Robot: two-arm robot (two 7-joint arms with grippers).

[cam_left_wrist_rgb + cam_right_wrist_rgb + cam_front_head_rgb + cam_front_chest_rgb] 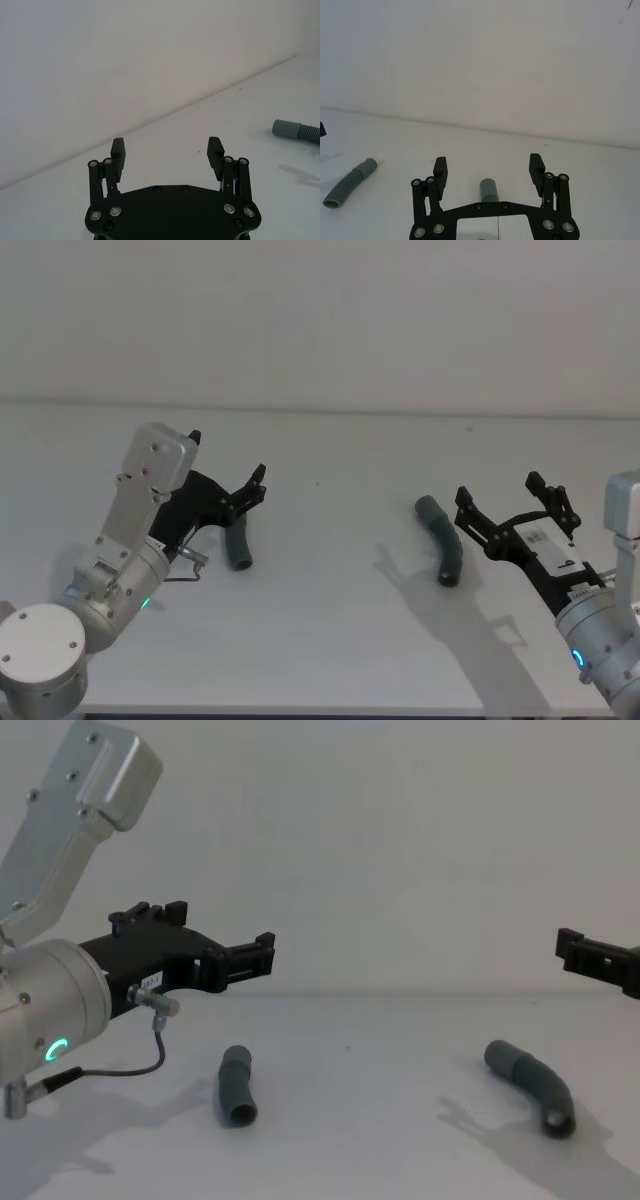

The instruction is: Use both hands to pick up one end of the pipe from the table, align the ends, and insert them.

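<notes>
Two dark grey pieces of pipe lie apart on the pale table [330,640]. The short piece [238,545] [237,1085] lies on the left. My left gripper [228,462] [215,932] [166,150] hovers open just above and behind it, holding nothing. The longer curved piece [443,538] [530,1085] [297,131] lies on the right. Its collar mouth [489,189] sits below the open right gripper [505,495] [487,167], which hangs off to the piece's right, apart from it. The right gripper's fingertips [575,945] enter the chest view from the right edge.
A plain white wall [320,320] rises behind the table's far edge. A thin grey cable [120,1065] loops under the left wrist. The table's front edge runs along the bottom of the head view. Bare tabletop lies between the two pieces.
</notes>
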